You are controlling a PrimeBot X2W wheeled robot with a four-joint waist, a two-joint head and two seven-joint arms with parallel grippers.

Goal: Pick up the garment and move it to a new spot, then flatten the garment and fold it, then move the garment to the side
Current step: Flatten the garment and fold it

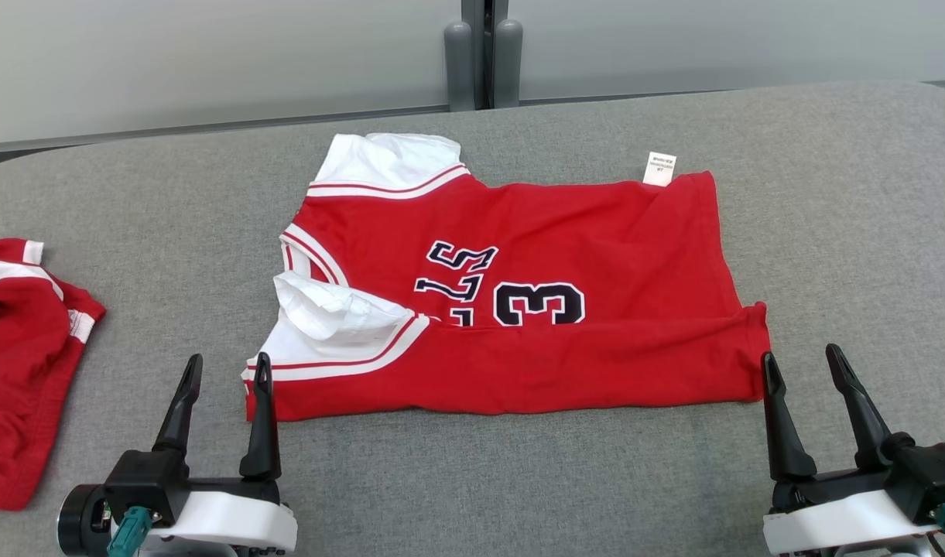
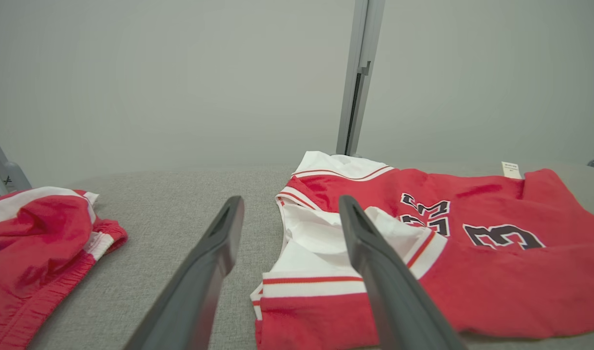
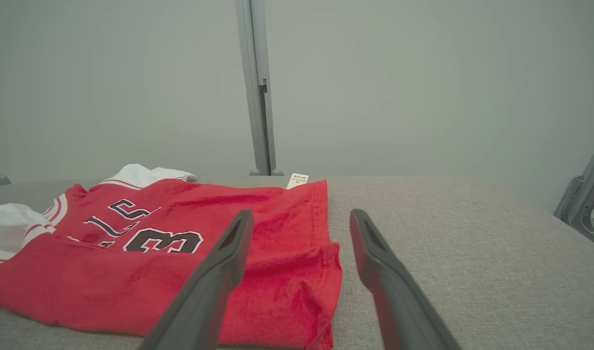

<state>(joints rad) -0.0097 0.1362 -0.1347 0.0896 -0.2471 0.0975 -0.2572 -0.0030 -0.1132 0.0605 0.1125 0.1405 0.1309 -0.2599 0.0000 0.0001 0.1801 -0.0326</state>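
Note:
The garment (image 1: 534, 309) is a red jersey with white trim and dark numbers, lying on the grey table (image 1: 828, 232) with its near edge folded up over itself. A white label (image 1: 659, 168) sticks out at its far edge. My left gripper (image 1: 226, 370) stands open just off the jersey's near left corner, holding nothing. My right gripper (image 1: 805, 363) is open just off the near right corner, also empty. The left wrist view has the jersey (image 2: 472, 253) to the right of my open left gripper (image 2: 289, 206); in the right wrist view the jersey (image 3: 155, 253) lies to the left of the open right gripper (image 3: 301, 218).
A second red and white garment (image 1: 19, 363) lies crumpled at the table's left edge, also in the left wrist view (image 2: 39, 243). A grey post (image 1: 484, 54) rises behind the table's far edge. Bare grey table spreads to the right of the jersey.

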